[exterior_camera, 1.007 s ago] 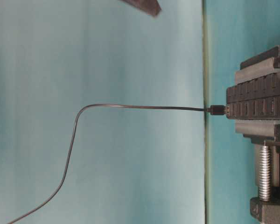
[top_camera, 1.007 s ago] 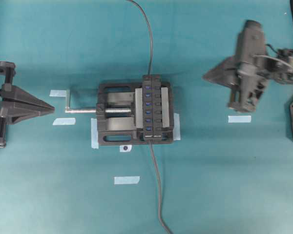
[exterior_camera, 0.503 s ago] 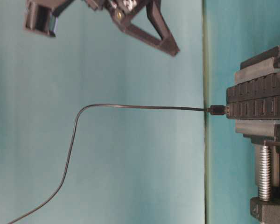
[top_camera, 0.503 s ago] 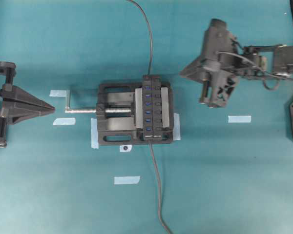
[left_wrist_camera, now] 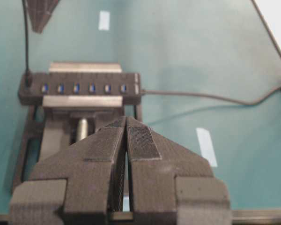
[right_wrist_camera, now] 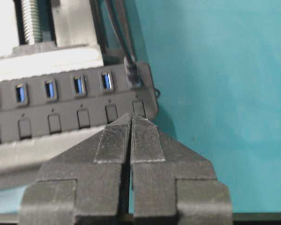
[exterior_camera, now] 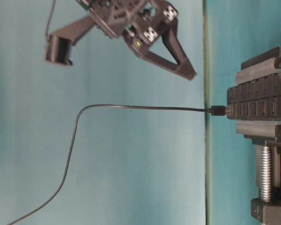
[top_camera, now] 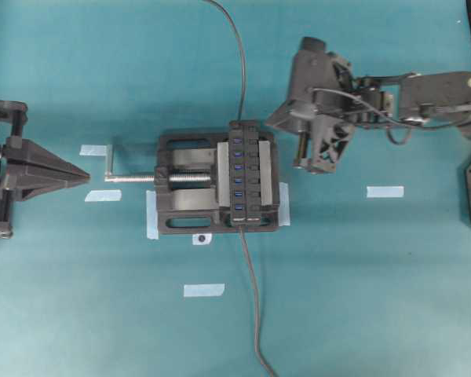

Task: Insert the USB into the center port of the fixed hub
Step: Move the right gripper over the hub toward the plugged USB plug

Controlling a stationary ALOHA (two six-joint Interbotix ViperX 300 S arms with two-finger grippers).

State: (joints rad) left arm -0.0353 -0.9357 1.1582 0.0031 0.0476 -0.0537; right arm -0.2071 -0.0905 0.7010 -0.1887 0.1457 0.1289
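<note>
Looking from the right arm's camera, the black pointed right end effector [right_wrist_camera: 131, 117] is squeezed shut with nothing in it. It hangs just above the end of the long narrow black hub with a row of blue ports [right_wrist_camera: 61, 115]. The small black USB plug [right_wrist_camera: 131, 70] sits in the very last port at that end, close to the tip. The center port, a small slot with a blue tongue [right_wrist_camera: 49, 89], is three slots along from the plug and has nothing in it. The plug's long thin dark grey cable [top_camera: 239, 63] runs away from the hub to the top edge of the overhead view. The hub is held in a black vise [top_camera: 184, 200] with a silver screw [top_camera: 133, 178]. The hub's own dark grey lead [top_camera: 253, 306] comes out of its other end. Past the screw's handle, well apart from the hub, the black pointed left end effector [left_wrist_camera: 126, 119] is squeezed shut too, holding nothing. Small strips of pale tape [top_camera: 385, 191] lie on the teal tabletop [top_camera: 377, 298].
</note>
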